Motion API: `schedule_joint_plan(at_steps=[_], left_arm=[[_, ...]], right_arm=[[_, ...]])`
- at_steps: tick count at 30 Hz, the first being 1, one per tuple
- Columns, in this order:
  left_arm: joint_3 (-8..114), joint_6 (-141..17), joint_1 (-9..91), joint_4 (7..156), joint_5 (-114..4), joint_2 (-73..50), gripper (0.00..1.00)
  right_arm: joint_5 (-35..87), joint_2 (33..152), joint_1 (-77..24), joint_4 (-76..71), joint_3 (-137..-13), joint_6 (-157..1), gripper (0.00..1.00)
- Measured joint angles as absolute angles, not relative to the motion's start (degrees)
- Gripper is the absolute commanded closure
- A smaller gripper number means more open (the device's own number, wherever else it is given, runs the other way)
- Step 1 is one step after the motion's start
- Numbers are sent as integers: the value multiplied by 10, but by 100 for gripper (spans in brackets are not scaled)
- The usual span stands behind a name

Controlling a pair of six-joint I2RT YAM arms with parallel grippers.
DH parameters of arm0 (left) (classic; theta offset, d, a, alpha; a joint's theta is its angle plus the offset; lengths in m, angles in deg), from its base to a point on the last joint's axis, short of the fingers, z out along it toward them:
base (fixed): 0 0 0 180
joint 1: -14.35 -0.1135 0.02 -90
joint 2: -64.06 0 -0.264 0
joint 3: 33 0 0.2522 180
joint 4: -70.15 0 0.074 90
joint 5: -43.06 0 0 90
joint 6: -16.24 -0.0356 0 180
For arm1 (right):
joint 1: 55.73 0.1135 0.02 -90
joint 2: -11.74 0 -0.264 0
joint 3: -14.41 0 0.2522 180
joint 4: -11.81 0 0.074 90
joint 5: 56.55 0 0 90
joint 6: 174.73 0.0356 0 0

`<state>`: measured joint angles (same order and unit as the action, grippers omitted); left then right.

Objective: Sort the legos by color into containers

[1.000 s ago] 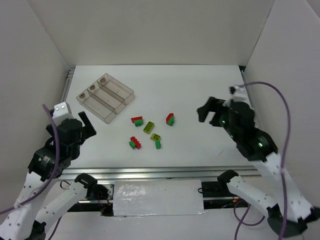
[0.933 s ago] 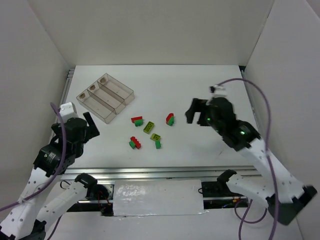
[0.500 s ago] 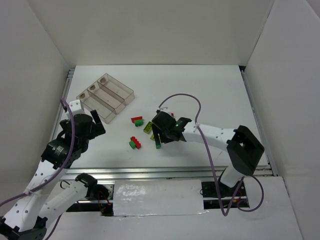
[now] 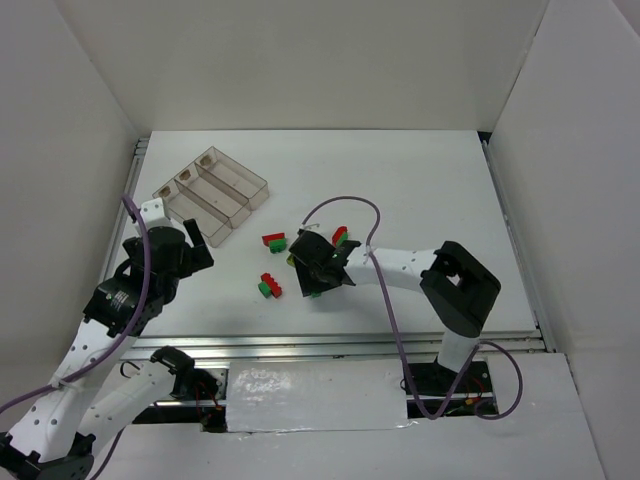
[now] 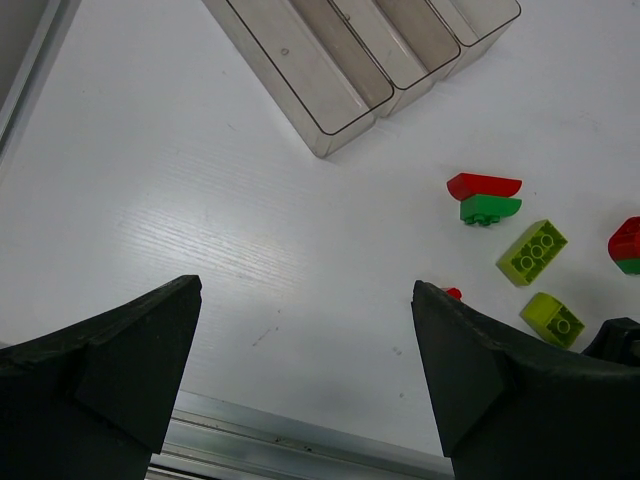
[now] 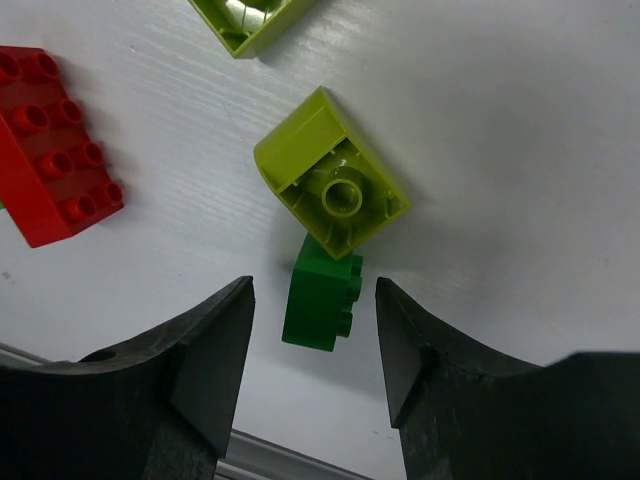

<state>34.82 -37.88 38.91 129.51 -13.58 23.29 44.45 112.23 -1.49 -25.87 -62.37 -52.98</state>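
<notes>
Table (image 4: 420, 180) holds one tray (image 4: 210, 195), two yellow-green legos (image 5: 531, 252).

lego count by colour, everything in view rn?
Red legos: 3
Dark green legos: 4
Yellow-green legos: 2
Total: 9

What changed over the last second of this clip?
The right gripper swung in from the right side of the table, came down among the bricks, and its jaws narrowed around a dark green brick, not gripping it yet. The left gripper edged slightly inward, wide open. The tray and the bricks stayed put.
</notes>
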Motion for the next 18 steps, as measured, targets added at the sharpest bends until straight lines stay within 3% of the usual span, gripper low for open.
schedule_joint_plan(at_steps=[4,5,6,7,8,18], left_arm=[[348,-380,389,1292,-138,233,0],[348,-381,389,1292,-139,233,1],[348,-382,389,1292,-139,233,1],[348,-383,389,1292,-139,233,0],[348,-387,389,1292,-140,234,1],[348,-390,386,1292,-142,240,1]], right_arm=[[446,1139,-9,-258,-624,-526,50],[447,1141,-7,-258,-624,-525,60],[448,1141,-4,-258,-624,-525,76],[448,1141,-3,-258,-624,-526,77],[451,1141,-2,-258,-624,-522,86],[471,1077,38,-297,-659,-525,89]])
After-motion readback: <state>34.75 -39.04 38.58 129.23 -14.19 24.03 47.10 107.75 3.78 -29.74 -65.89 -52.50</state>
